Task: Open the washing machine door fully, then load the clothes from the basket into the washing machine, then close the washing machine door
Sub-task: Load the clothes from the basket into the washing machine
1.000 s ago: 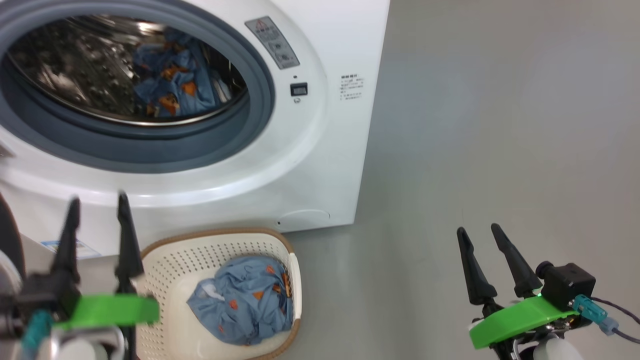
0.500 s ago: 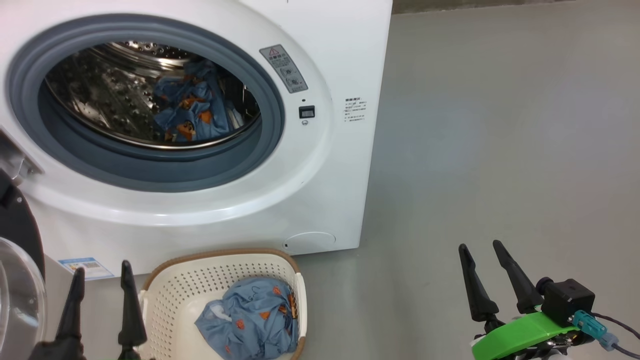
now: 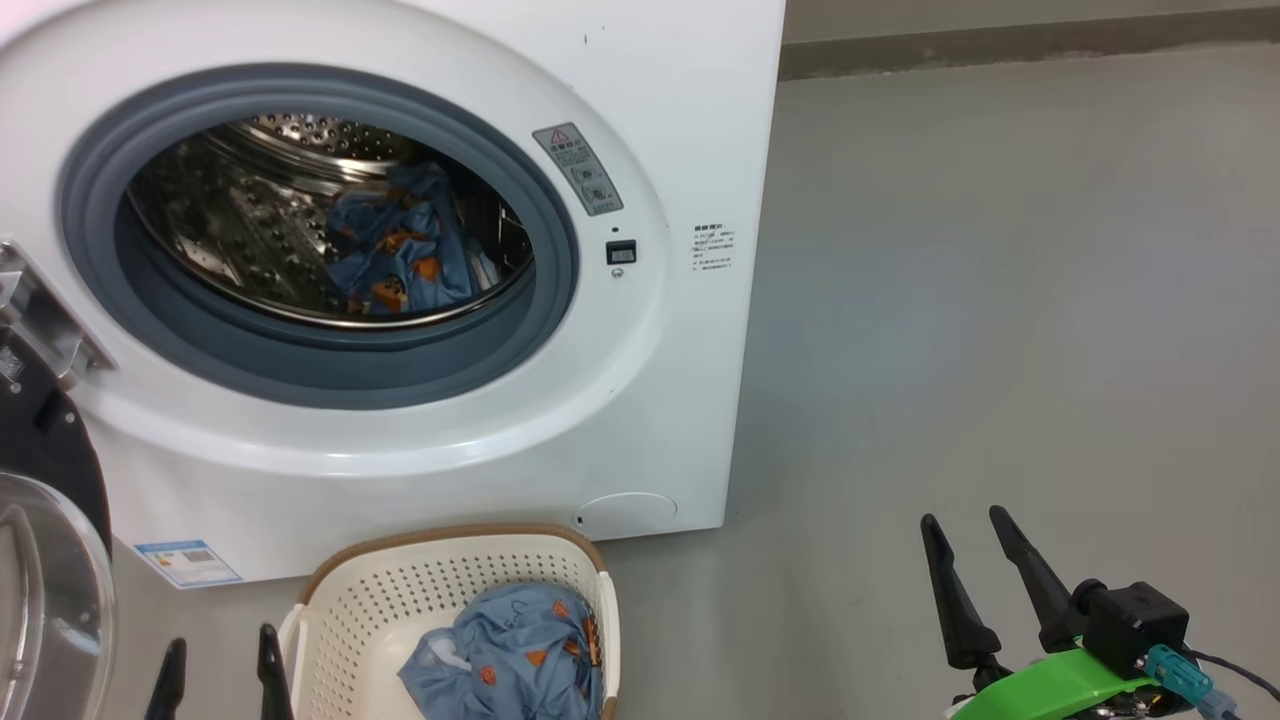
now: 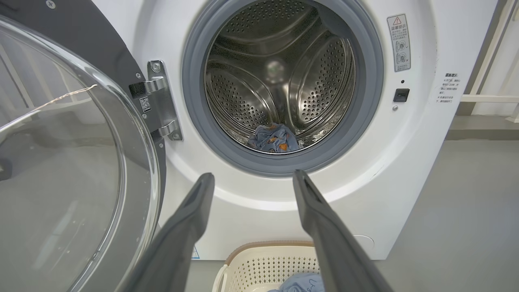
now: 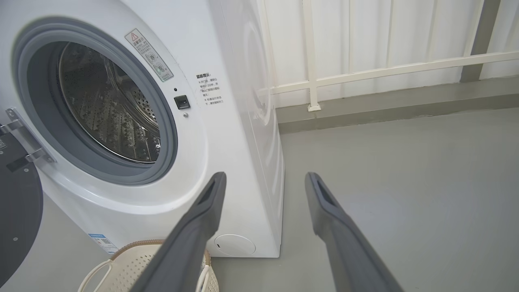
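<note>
Already got door [image 4: 61, 162] open, some clothes [image 3: 400, 255] in drum [image 3: 250, 220]; must yet move rest from basket [image 3: 440, 535], shut door. Holding nothing: left gripper [image 3: 220, 645] and right gripper [image 3: 962, 517] fingers spread.

One washing machine [image 3: 690, 120], one door [image 3: 45, 450], one basket [image 3: 450, 575]; two blue clothing bundles, the drum bundle [image 3: 400, 255] and the basket bundle [image 3: 520, 650]; two grippers, left gripper [image 3: 218, 645] and right gripper [image 3: 963, 520].

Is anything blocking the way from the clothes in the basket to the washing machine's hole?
Nothing visible does. The washing machine door is swung aside to the left, the drum mouth is open, and the clothes lie uncovered in the basket right below it.
</note>
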Motion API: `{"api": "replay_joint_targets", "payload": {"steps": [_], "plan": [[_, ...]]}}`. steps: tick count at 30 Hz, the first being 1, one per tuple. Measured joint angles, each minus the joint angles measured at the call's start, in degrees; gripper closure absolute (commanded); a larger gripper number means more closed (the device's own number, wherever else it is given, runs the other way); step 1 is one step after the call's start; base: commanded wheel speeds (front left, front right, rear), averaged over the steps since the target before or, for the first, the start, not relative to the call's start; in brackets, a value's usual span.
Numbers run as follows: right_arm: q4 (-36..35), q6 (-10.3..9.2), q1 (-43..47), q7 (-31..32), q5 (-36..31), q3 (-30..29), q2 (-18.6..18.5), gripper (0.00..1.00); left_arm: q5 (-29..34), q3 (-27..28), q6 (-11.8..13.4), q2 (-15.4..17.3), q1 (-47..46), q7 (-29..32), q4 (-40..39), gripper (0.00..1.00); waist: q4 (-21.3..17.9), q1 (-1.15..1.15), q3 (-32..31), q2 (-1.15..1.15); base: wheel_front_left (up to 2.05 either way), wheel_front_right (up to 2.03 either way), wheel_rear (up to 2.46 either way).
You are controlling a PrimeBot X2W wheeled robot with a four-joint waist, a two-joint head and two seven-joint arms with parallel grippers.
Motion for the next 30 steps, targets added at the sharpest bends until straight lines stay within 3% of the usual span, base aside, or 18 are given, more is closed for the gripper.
{"api": "replay_joint_targets", "payload": {"steps": [30], "plan": [[-0.5,0.00,0.9,0.0,0.0,-0.3,0.1,0.00,-1.8,-3.9,1.4,-0.1,3.4,0.0,1.0,0.00,0.1,0.00,1.5,0.00,0.00,0.00,0.00]]}}
